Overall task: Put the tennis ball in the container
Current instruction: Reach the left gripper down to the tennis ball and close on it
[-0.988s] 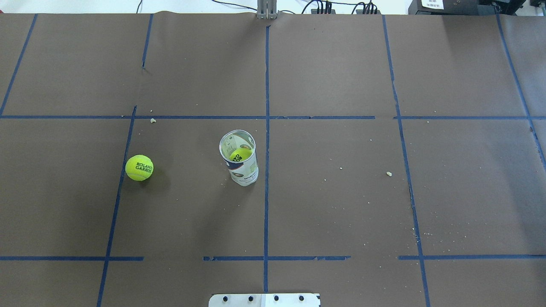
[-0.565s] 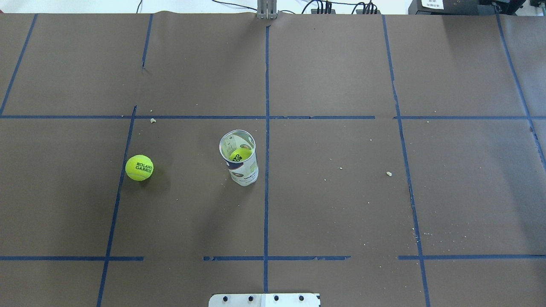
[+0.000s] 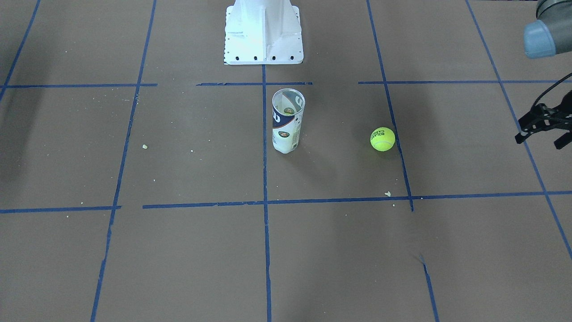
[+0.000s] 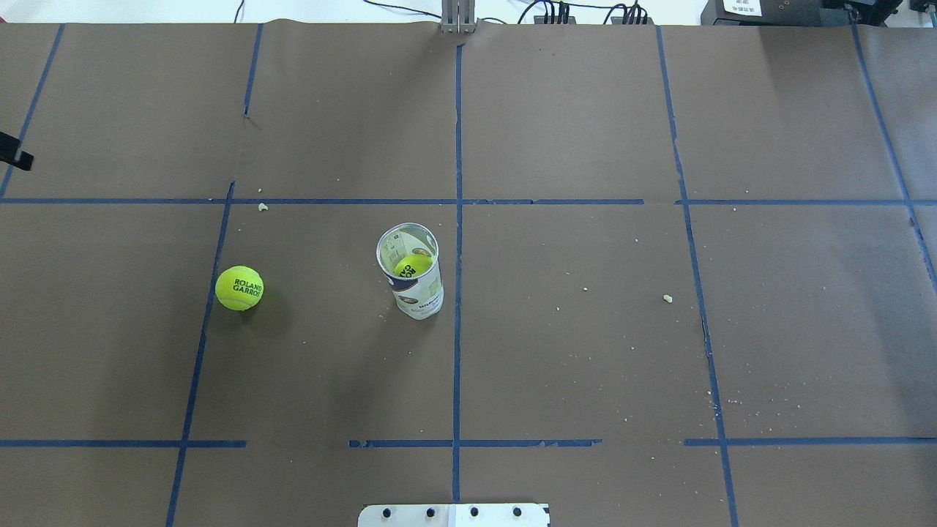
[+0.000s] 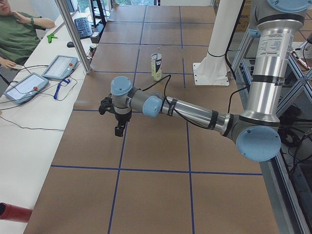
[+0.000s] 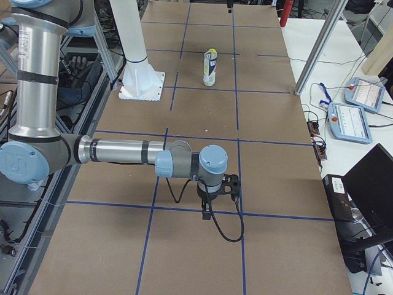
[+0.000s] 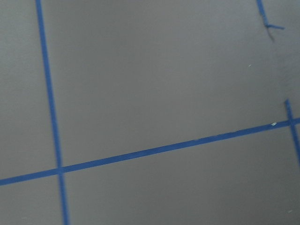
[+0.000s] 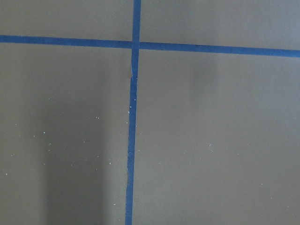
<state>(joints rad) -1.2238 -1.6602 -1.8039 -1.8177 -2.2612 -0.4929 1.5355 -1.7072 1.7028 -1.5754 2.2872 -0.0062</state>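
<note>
I see my left tool [image 3: 540, 134] clipped at the front view's right edge; the right tool [image 6: 215, 200] is out of that view.

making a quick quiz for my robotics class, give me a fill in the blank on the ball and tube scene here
1. The tube stands ___ with its top open.
2. The loose ball is printed ROLAND ___.
3. A second ball sits ___ the tube.
4. The left gripper holds ___.
Missing words: upright; GARROS; inside; nothing
</note>
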